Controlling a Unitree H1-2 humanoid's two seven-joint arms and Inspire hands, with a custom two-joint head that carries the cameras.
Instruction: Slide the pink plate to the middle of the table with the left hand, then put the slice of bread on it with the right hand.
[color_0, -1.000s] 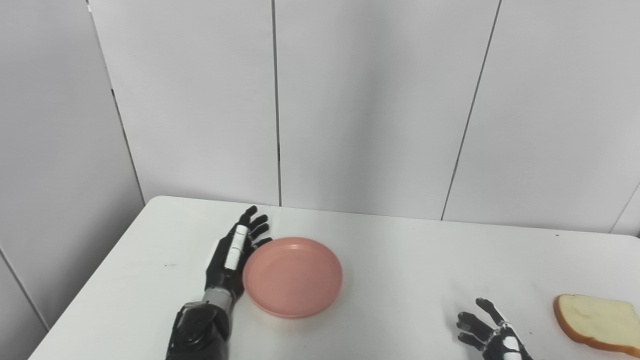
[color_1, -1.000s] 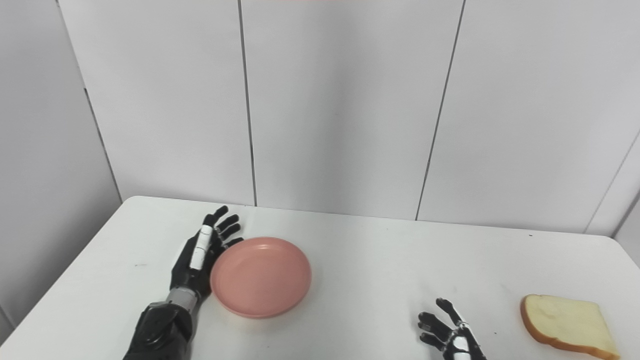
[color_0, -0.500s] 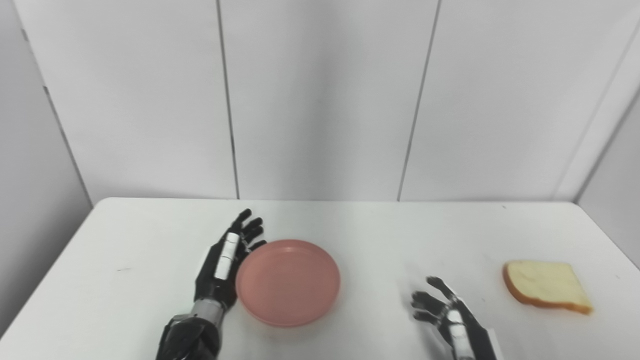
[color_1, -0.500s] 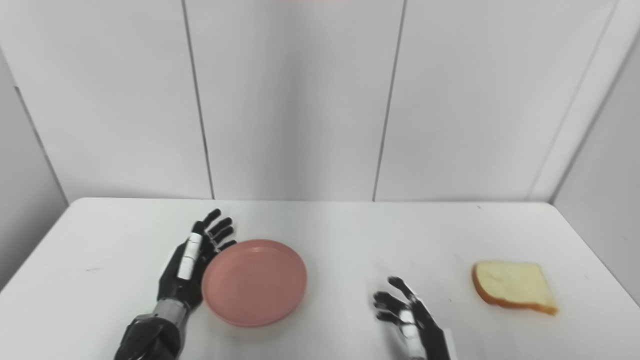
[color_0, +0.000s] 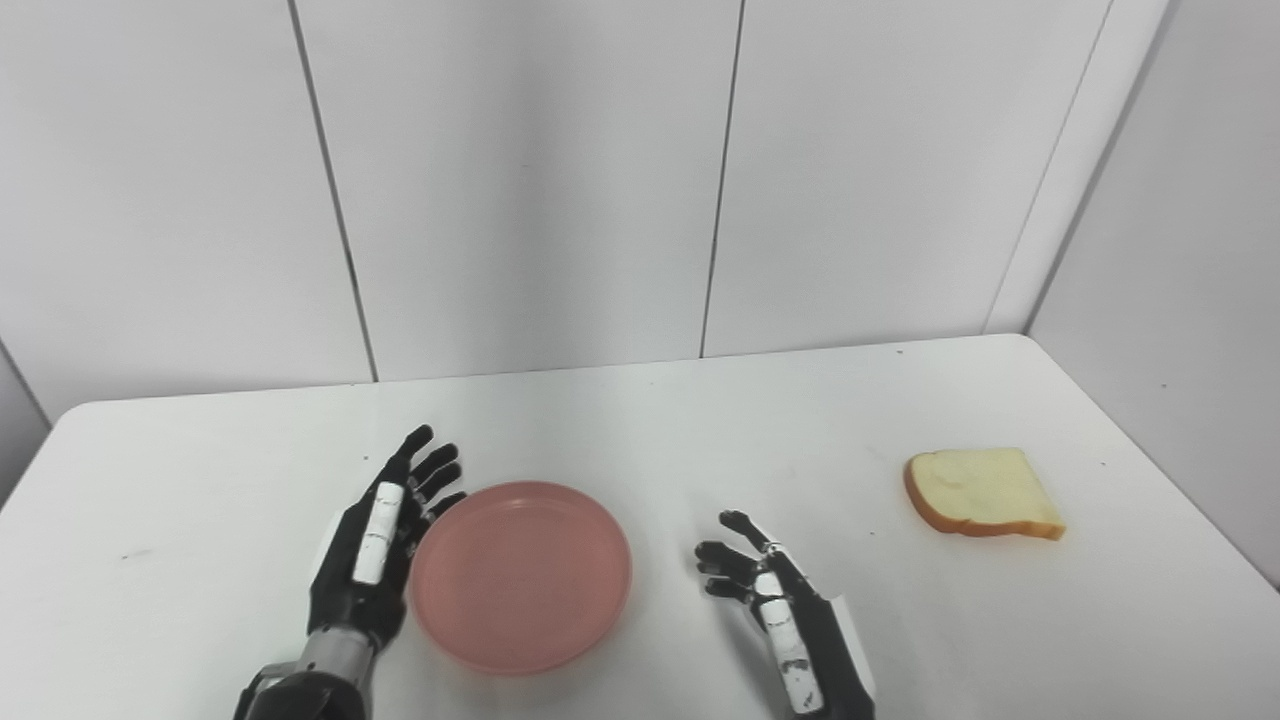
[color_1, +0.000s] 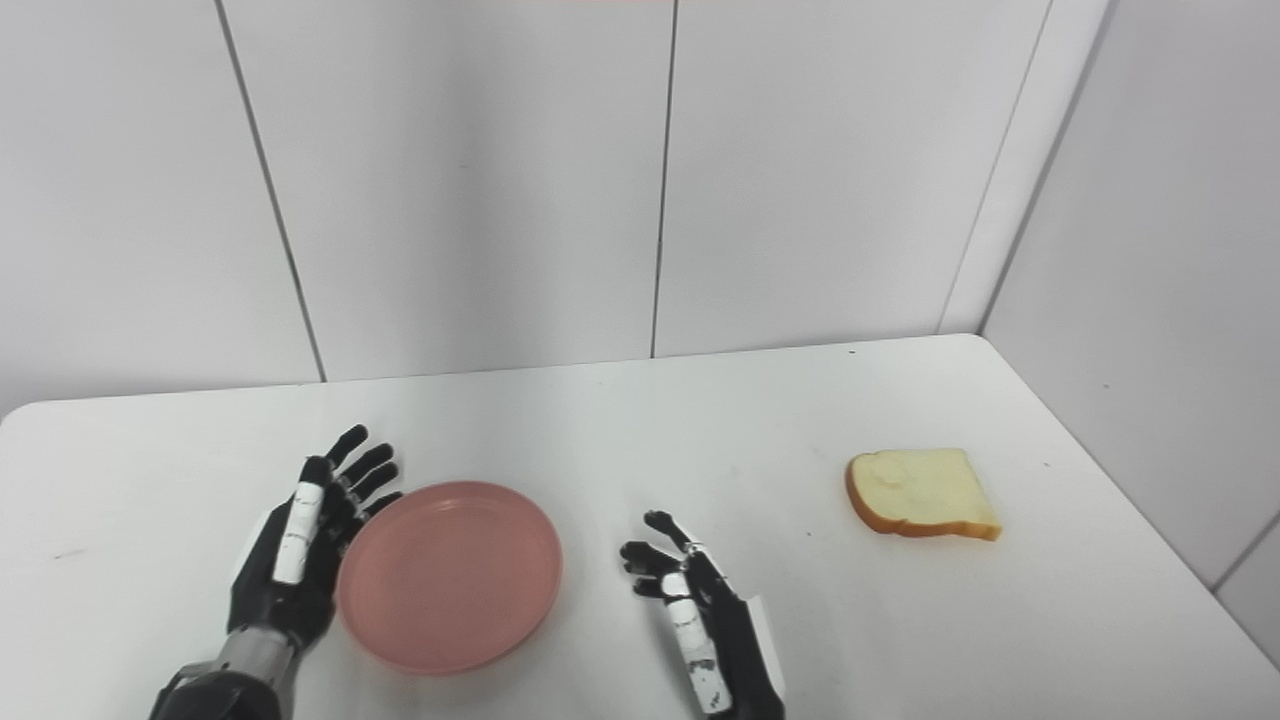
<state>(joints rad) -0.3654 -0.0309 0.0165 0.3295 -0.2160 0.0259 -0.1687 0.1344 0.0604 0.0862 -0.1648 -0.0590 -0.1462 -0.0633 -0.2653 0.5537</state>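
Note:
The pink plate (color_0: 521, 575) lies flat on the white table (color_0: 640, 420), left of the picture's middle. My left hand (color_0: 372, 548) stands on edge against the plate's left rim, open, fingers stretched away from me. My right hand (color_0: 775, 610) hovers low to the right of the plate, open with fingers spread and holding nothing. The slice of bread (color_0: 982, 494) lies flat far to the right, well beyond the right hand. The plate (color_1: 450, 576), left hand (color_1: 300, 545), right hand (color_1: 695, 610) and bread (color_1: 922, 495) also show in the right eye view.
White wall panels close off the table's far edge, and a side wall (color_0: 1180, 260) runs along its right edge. The table's right edge passes to the right of the bread.
The camera has swung right, so the whole scene shifted left in the picture. The right hand has come up further into view. The left hand stays against the plate's rim.

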